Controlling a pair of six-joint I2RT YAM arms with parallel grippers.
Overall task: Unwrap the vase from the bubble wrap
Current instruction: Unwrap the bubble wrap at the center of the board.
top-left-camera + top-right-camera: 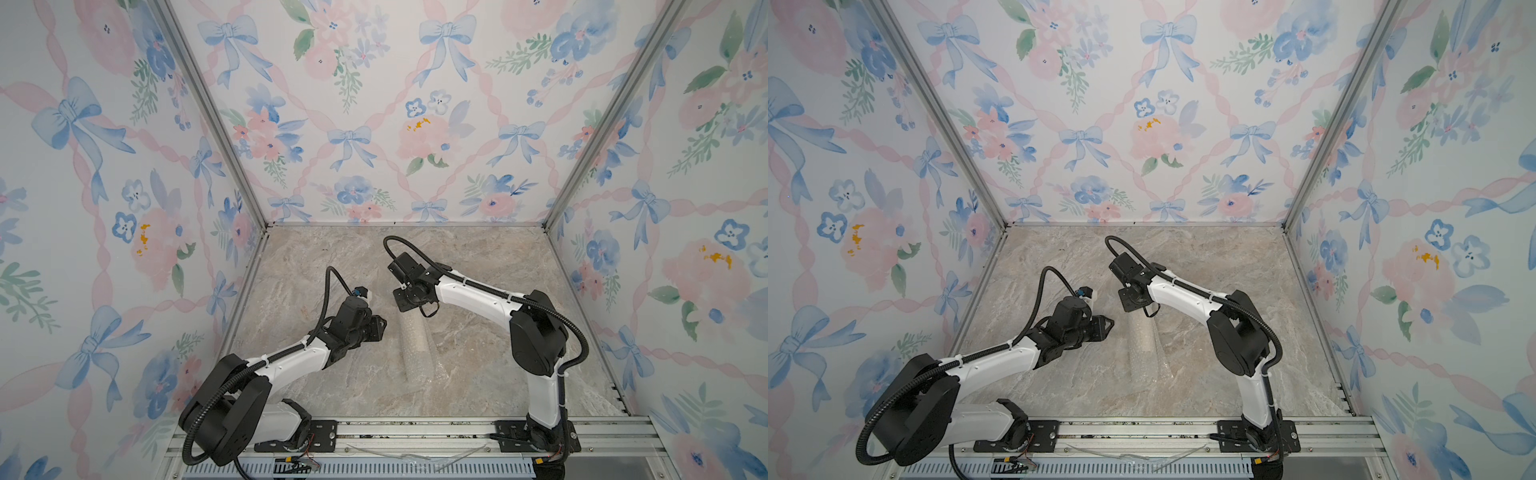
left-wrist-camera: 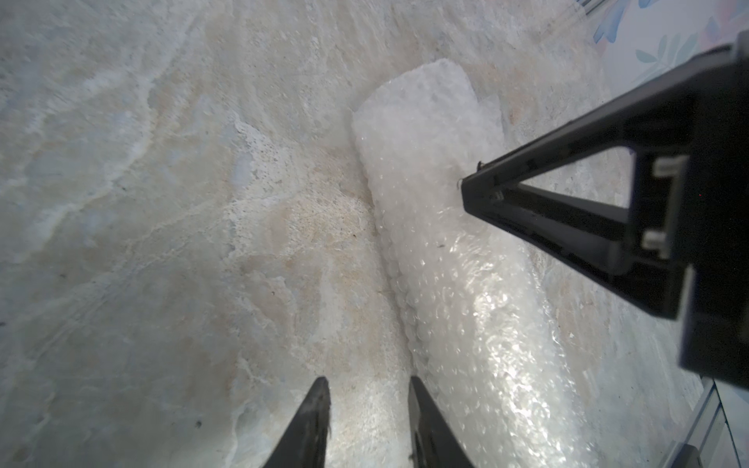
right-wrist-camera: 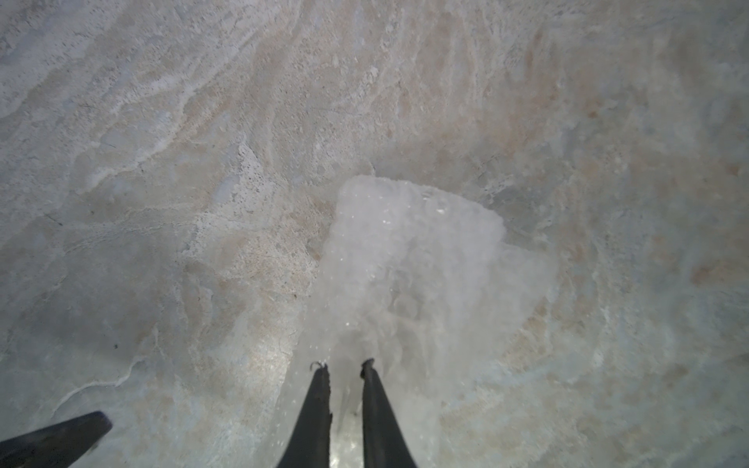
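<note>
Vase (image 1: 414, 332) lies fully rolled in bubble wrap (image 2: 458, 283) near the tabletop's (image 1: 332, 257) middle. Right gripper (image 3: 343, 364) pinches the wrap toward the roll's far end; left gripper (image 2: 367, 385), jaws apart and empty, hovers beside it. Better to peel slowly sideways while the left steadies the roll.

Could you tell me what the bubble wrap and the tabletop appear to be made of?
The bubble wrap: thin clear plastic film, glossy; small bubbles catch bright glints, milky where layered. The tabletop: seemingly beige-grey marble or a marble-print laminate; veined, pitted pattern, mostly matte.
</note>
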